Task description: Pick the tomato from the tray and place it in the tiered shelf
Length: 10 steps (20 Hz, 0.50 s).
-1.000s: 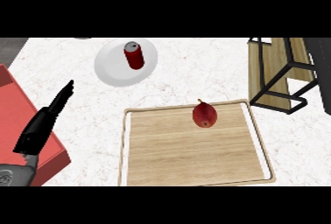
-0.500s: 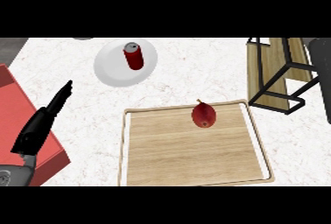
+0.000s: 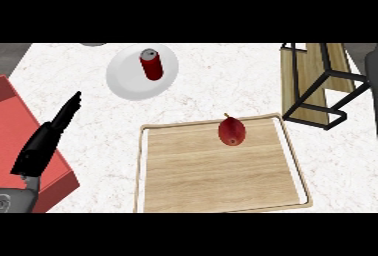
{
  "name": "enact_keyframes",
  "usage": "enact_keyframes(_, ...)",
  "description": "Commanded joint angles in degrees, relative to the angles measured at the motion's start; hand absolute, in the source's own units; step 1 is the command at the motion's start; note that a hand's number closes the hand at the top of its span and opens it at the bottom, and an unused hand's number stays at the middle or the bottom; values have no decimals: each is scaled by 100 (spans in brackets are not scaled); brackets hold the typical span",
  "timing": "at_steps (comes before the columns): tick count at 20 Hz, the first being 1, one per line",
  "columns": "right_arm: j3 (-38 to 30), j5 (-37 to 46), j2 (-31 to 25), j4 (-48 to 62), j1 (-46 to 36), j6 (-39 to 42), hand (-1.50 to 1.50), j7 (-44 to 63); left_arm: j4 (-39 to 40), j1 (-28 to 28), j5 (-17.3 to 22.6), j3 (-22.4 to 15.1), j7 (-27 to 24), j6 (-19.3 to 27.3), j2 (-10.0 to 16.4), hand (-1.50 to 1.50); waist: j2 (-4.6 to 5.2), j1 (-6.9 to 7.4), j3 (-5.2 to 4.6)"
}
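A dark red tomato (image 3: pixel 231 131) lies on the wooden tray (image 3: pixel 214 175), close to the tray's far rim. The tiered shelf (image 3: pixel 322 82), black frame with wooden boards, stands at the upper right of the counter. My left hand (image 3: pixel 46 137) rests at the left, over the counter's edge, fingers straight and pointing away from me, well apart from the tray. It holds nothing. My right hand does not show in the head view.
A white plate (image 3: pixel 131 80) with a red can (image 3: pixel 151 64) standing on it sits at the far left-centre. A red surface (image 3: pixel 22 140) borders the counter on the left. Bare marble lies between tray, plate and shelf.
The left hand has drifted slightly; the tomato, tray and shelf stay where they were.
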Motion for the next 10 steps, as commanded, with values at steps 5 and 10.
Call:
enact_keyframes(5,-537,-131,-501,-1349,185,-517,-150,443,264,194,27,57,-140,-49,-152,0,35,-150,-90)
enact_keyframes(10,-1169,-644,-659,-2589,893,192,-150,1378,125,455,-26,180,-243,22,-81,0,1,-250,-88)
